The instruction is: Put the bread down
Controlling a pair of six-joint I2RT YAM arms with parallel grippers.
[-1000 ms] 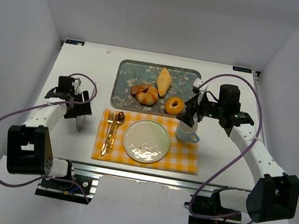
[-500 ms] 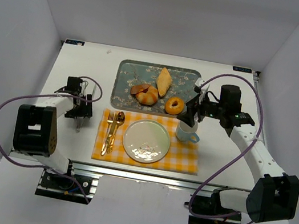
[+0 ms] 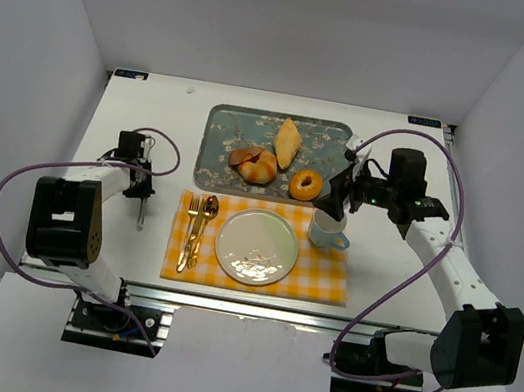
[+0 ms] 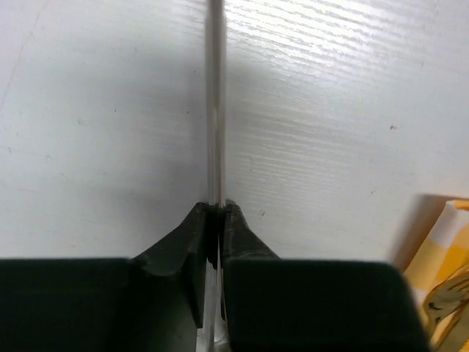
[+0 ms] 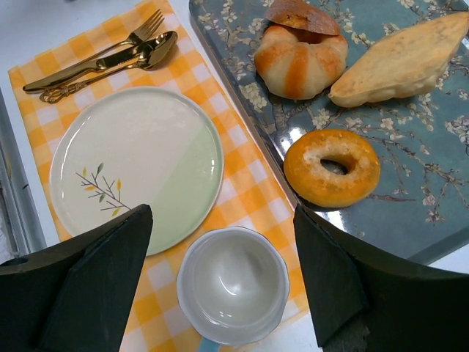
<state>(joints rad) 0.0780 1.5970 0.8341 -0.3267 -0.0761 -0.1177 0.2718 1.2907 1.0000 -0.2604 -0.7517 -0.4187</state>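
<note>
The top camera looks down from above and behind onto the whole worktop [image 3: 143, 124]. The left wrist camera sits almost on it, facing along a thin blade [image 4: 214, 110] between its jaws. The right wrist camera looks down from higher; the plate [image 5: 139, 165], cup [image 5: 233, 284] and tray [image 5: 425, 172] beyond its jaws also show from above.

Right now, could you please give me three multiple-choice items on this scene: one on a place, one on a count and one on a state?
1. Where is the bun?
A) on the plate
B) on the tray
C) in the cup

2. How many baked items lie on the tray?
A) one
B) two
C) three

3. How is the right pincer?
A) open
B) shut on the cup
C) shut on the bun

Answers:
1 B: the bun sits on the tray beside the pastry.
2 C: bun, pastry and doughnut lie there.
3 A: its fingers stand wide apart, gripping nothing.
</note>
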